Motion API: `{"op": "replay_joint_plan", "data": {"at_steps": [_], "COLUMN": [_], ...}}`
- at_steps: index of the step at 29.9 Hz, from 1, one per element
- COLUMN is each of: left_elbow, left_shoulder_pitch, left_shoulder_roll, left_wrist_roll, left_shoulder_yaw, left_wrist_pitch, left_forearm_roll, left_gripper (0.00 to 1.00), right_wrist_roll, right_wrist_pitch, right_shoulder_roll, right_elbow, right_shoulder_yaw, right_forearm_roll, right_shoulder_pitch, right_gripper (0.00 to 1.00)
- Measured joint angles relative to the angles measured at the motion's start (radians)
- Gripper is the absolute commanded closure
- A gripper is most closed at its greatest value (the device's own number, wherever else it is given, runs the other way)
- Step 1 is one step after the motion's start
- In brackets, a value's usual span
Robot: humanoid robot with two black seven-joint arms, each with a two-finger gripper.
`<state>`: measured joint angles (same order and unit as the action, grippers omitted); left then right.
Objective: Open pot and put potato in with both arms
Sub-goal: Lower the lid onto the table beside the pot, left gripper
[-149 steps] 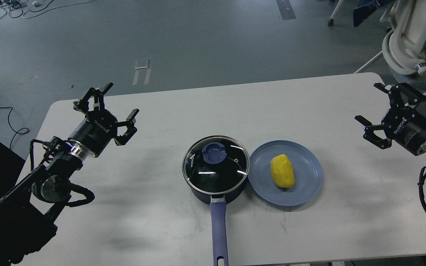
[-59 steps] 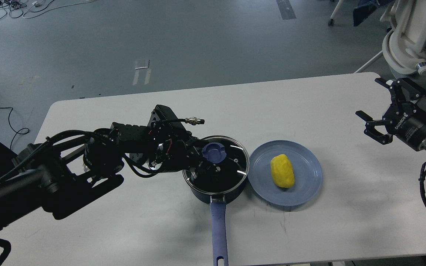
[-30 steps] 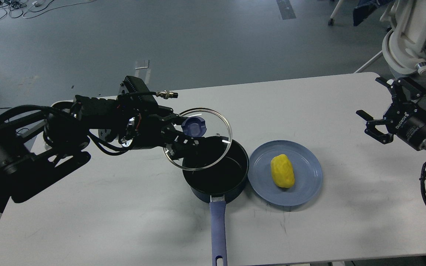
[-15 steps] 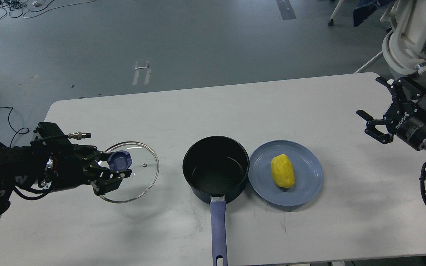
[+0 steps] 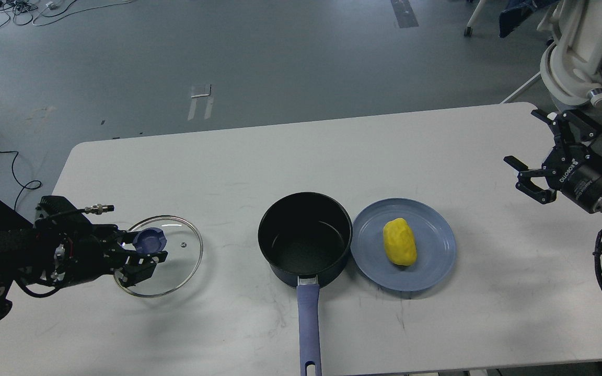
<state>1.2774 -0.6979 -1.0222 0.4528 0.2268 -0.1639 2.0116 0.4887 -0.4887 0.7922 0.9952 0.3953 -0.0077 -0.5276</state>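
Plate under potato, apparently touching pot.

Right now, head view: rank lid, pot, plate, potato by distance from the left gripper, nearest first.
1. Lid: at the left gripper, whose fingers are around the blue knob, table's left side.
2. Pot: mid-table, open, to the right of the lid.
3. Plate: just right of the pot; its near rim comes before the potato.
4. Potato: on the plate, farthest.

Two black arms, cabled and machined.
Left arm: matte black, silver plug connector at 1 o'clock, red wiring. Right arm: black cylinder wrist, white lettering, silver ring, looping black cable.
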Motion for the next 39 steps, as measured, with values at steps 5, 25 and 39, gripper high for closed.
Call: {"op": "replay_joint_plan", "data": {"at_steps": [5, 25, 39], "left_elbow": [-0.036, -0.087, -0.113], "left_shoulder_pitch": [0.008, 0.029, 0.031], "left_shoulder_roll": [0.026, 0.071, 0.099], "left_wrist_roll": [0.000, -0.002, -0.001], "left_shoulder_yaw": [0.000, 0.000, 0.000], "left_wrist_pitch": [0.001, 0.001, 0.002], "left_forearm_roll": [0.000, -0.001, -0.001], "left_gripper": [0.54, 0.46, 0.19], "right_wrist_roll": [0.000, 0.000, 0.000], "right_wrist_pitch": [0.000, 0.000, 0.000], "right_shoulder_roll": [0.001, 0.001, 0.003], "right_elbow": [0.000, 0.000, 0.000], "right_shoulder_yaw": [0.001, -0.001, -0.001], "right_forearm_roll": [0.000, 0.000, 0.000], "right_shoulder_pitch": [0.000, 0.001, 0.003], "right_gripper": [0.00, 0.00, 0.00]}}
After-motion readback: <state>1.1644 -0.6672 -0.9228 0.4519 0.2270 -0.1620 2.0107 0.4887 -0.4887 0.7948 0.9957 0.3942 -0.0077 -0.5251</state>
